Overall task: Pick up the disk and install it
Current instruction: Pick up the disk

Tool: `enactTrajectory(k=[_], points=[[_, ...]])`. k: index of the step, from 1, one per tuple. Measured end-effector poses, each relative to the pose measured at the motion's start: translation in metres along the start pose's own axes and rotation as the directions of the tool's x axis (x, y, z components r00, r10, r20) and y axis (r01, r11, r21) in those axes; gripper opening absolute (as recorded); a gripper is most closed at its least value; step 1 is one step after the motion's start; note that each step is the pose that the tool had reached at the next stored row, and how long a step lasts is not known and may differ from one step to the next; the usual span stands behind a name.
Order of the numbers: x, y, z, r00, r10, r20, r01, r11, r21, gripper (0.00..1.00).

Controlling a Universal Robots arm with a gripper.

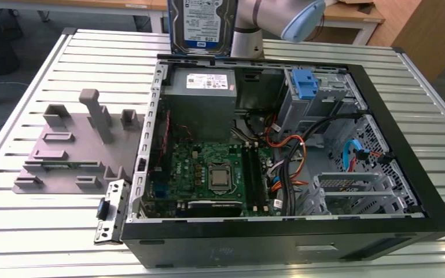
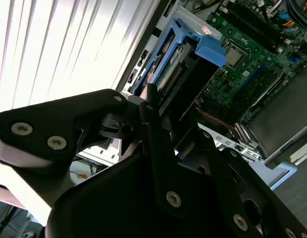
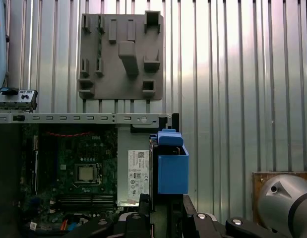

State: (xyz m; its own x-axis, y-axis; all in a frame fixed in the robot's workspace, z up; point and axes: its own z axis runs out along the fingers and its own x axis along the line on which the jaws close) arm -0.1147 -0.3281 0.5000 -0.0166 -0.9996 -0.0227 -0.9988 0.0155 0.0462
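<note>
The disk (image 1: 199, 24), silver with a white-and-blue label, hangs upright in the air above the far wall of the open computer case (image 1: 407, 174), just over the grey power-supply box (image 1: 203, 92). In both wrist views I see it edge-on with its blue side rail (image 3: 172, 171) sticking out from between the black fingers. My gripper (image 3: 165, 202) is shut on the disk (image 2: 175, 69), holding it clear of the case. The drive bay with a tall blue clip (image 1: 305, 84) lies to the exterior view's right of the disk.
A motherboard (image 1: 214, 174) and loose cables (image 1: 300, 150) lie inside the case. A grey fixture plate (image 1: 76, 150) with upright pegs sits on the ribbed metal table (image 1: 21, 231) at the exterior view's left. The robot arm (image 1: 284, 17) stands behind the case.
</note>
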Motion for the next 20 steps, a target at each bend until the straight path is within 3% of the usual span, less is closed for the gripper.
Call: enactTrajectory(k=[20], points=[[0.0228, -0.0044, -0.0006, 1.0, 0.0, 0.0, 0.0, 1.0, -0.0001, 0.35]])
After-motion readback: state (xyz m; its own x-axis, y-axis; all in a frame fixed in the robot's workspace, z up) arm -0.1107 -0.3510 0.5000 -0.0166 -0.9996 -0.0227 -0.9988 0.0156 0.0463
